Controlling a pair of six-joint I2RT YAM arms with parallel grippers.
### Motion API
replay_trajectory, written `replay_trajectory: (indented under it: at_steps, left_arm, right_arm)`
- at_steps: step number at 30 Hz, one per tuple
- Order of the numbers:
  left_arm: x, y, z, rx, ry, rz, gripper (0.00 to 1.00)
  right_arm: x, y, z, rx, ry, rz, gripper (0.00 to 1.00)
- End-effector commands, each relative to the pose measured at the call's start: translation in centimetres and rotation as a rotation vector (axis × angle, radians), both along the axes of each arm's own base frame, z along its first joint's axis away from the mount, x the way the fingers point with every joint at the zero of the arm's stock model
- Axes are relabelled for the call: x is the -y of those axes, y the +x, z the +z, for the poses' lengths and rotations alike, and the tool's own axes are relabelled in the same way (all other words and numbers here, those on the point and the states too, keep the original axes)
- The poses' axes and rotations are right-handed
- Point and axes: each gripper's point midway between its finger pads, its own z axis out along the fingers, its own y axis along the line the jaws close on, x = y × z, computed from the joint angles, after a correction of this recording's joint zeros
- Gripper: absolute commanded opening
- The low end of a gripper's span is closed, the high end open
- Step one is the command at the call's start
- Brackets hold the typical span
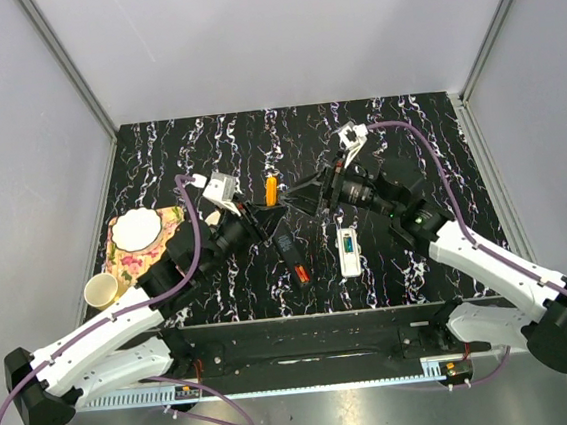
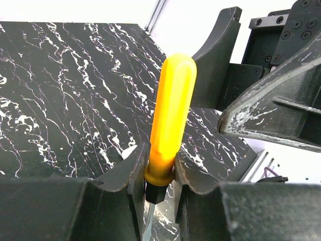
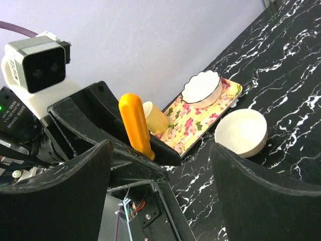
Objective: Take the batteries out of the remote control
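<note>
step: tool in hand | left end effector clamps orange plastic-handled screwdriver | right end effector wide, empty | next: likely pry at white rectangular plastic remote control

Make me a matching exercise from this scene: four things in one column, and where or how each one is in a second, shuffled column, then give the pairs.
Things
1. orange-handled tool
2. remote control
3. scalloped bowl
4. right gripper

Place or state
A. on the floral tray
B. open, holding nothing
C. clamped in the left gripper
D. lying on the table near the right arm

Pairs: 1-C, 2-D, 3-A, 4-B
</note>
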Motion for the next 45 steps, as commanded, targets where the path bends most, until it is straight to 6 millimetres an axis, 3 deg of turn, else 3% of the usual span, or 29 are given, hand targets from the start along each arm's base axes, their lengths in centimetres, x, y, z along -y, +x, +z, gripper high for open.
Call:
replay_trajectory:
  at_steps: [1, 6, 12, 13, 14, 17, 18, 19, 22, 23, 24, 27, 29, 34, 37, 45]
  left_arm:
    - [-0.3, 0.5, 1.6, 0.006, -0.072, 0.036, 0.00]
    - [0.0, 0.2, 1.6, 0.009, -0.069, 0.013, 0.00]
    - [0.9, 0.0, 1.1, -0.006, -0.038, -0.030, 0.00]
    - [1.1, 0.0, 0.9, -0.009, -0.030, -0.034, 0.00]
    - [1.1, 0.1, 0.9, -0.011, -0.025, -0.033, 0.00]
    - [1.1, 0.2, 0.3, -0.022, -0.004, -0.024, 0.00]
    - [1.0, 0.3, 0.1, -0.026, 0.007, -0.019, 0.00]
    - [0.9, 0.3, 0.1, -0.021, 0.012, -0.020, 0.00]
    - [0.3, 0.3, -0.3, -0.021, 0.031, 0.002, 0.19]
    - [0.2, 0.3, -0.3, -0.018, 0.037, 0.000, 0.28]
    - [0.1, 0.1, -0.4, -0.011, 0.042, -0.006, 0.53]
    - [-0.4, -0.7, 0.3, 0.040, 0.045, -0.034, 0.78]
    - [-1.0, -1.7, 1.1, 0.088, 0.037, -0.063, 0.88]
    - [-2.2, -3.8, 3.0, 0.207, -0.009, -0.123, 0.95]
    - [-1.9, -5.2, 3.9, 0.259, -0.015, -0.199, 0.96]
    - [1.3, -9.4, 5.0, 0.332, 0.006, -0.519, 0.91]
  right_arm:
    - [-1.1, -0.3, 4.2, 0.090, 0.094, 0.036, 0.83]
    - [-2.2, -0.6, 4.6, 0.107, 0.109, 0.073, 0.78]
    - [-3.5, -0.7, 4.7, 0.093, 0.121, 0.131, 0.59]
    - [-3.6, -0.8, 4.7, 0.090, 0.126, 0.138, 0.54]
    - [-3.7, -0.8, 4.8, 0.094, 0.134, 0.143, 0.41]
    - [-3.9, -0.7, 4.7, 0.083, 0.133, 0.146, 0.15]
    - [-3.9, -0.6, 4.6, 0.080, 0.126, 0.145, 0.00]
    - [-4.0, -0.5, 4.4, 0.074, 0.117, 0.144, 0.00]
    - [-3.7, -0.8, 4.4, 0.090, 0.116, 0.141, 0.00]
    - [-3.7, -0.8, 4.3, 0.097, 0.116, 0.142, 0.00]
    - [-3.6, -1.0, 4.3, 0.107, 0.115, 0.147, 0.00]
    - [-3.4, -1.9, 4.4, 0.167, 0.103, 0.182, 0.00]
    - [-3.1, -3.1, 4.5, 0.226, 0.096, 0.226, 0.00]
    - [-1.9, -5.0, 5.5, 0.302, 0.126, 0.258, 0.00]
    - [-1.9, -6.4, 6.2, 0.337, 0.138, 0.325, 0.00]
    - [-1.7, -9.5, 7.2, 0.389, 0.148, 0.509, 0.00]
